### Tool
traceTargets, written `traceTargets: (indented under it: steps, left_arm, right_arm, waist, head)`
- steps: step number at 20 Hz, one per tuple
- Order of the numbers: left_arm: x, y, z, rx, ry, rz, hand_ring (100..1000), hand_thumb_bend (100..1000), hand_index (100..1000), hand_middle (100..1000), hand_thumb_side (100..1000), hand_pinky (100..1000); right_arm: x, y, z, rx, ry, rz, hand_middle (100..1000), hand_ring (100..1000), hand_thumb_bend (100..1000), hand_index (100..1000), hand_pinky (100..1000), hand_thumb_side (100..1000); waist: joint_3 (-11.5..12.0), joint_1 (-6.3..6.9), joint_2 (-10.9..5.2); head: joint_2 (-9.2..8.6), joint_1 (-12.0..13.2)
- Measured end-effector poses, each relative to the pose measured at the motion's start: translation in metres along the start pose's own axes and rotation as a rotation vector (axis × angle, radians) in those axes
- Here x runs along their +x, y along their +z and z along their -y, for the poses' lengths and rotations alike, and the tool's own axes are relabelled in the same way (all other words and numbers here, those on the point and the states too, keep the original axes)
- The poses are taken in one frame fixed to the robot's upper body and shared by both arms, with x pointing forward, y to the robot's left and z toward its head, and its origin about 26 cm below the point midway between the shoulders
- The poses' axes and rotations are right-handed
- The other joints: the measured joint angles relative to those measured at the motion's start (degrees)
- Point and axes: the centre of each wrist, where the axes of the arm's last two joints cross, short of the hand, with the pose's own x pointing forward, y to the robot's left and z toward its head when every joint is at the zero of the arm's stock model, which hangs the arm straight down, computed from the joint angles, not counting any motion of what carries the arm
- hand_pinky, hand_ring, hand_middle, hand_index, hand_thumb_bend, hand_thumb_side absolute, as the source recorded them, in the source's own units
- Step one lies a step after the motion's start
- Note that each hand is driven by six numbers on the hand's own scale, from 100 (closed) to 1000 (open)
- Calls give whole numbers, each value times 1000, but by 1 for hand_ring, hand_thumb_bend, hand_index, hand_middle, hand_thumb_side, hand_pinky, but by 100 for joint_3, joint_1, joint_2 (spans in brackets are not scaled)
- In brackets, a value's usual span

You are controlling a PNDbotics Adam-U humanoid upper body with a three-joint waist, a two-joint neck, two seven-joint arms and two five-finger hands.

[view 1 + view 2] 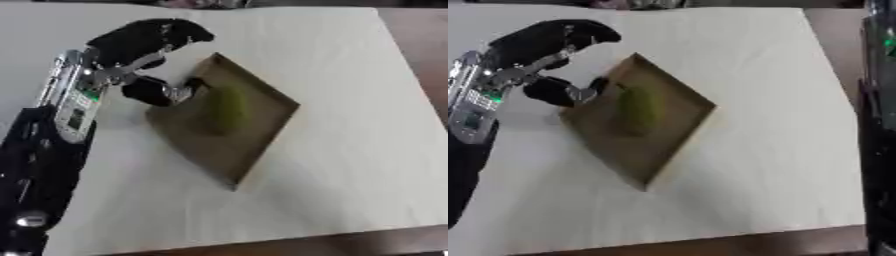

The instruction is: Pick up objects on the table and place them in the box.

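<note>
A shallow brown cardboard box [249, 145] lies askew in the middle of the white sheet. Inside it rests a green elongated object [229, 109], blurred. My left hand [149, 40] hovers just left of the box's upper left wall. Its fingers are spread and relaxed, and the thumb [166, 92] reaches toward the box's rim close to the green object. Nothing is held between them. My right hand does not show; only a black arm part [878, 135] runs down the right edge of the right eye view.
The white sheet [350, 165] stretches around the box, with its front edge at the bottom and its right edge at the upper right. A brown table top lies beyond those edges. My left forearm [74, 107] crosses the table's left side.
</note>
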Motion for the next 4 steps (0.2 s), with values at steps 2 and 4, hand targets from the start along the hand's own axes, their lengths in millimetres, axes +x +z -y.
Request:
traceTargets:
  steps: [2, 4]
  left_arm:
    - [-3, 12, -10, 77, 15, -41, 872, 100, 942, 821, 404, 828]
    - [-6, 27, -20, 167, 40, -84, 859, 100, 937, 809, 391, 819]
  right_arm:
    - [-1, 0, 1, -1, 7, 0, 692, 562, 100, 771, 777, 529]
    - [-2, 1, 3, -2, 18, -3, 692, 562, 100, 771, 777, 529]
  waist:
    - [34, 26, -16]
    - [69, 33, -17]
  head:
    - [3, -45]
    - [4, -95]
